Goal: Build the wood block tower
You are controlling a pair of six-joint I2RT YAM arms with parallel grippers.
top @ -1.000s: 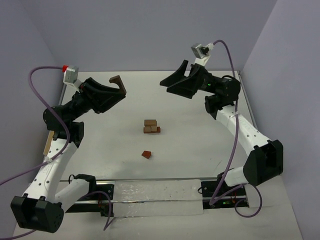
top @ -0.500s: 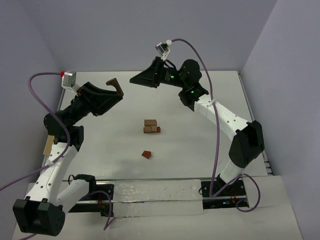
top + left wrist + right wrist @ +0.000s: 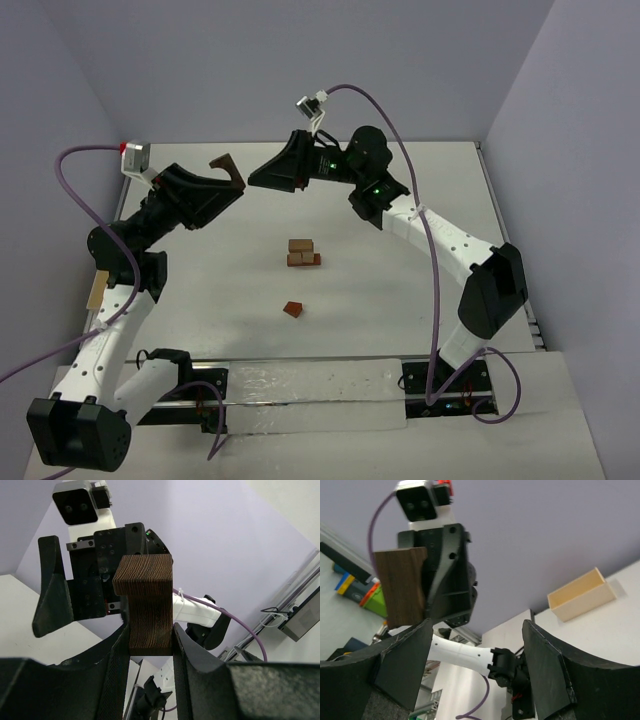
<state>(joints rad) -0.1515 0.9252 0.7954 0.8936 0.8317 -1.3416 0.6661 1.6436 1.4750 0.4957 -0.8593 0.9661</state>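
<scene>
Dark-brown notched block (image 3: 147,600) is clenched in the left tool (image 3: 150,640), raised off the counter (image 3: 400,290), beyond the stack (image 3: 301,252) and to its left. Right tool (image 3: 477,630) is spread wide and empty, facing the block from just beside it, beyond the stack. Reads as a handover. Best to centre the right jaws on the block's free end and close square on flat faces. Left lets go only once that grip is firm. Reddish wedge (image 3: 292,309) lies loose, nearer than the stack.

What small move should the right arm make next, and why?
Probably ease the right claw forward around the dark block: the left claw holds it up in the air, and the right one faces it, open and empty.
</scene>
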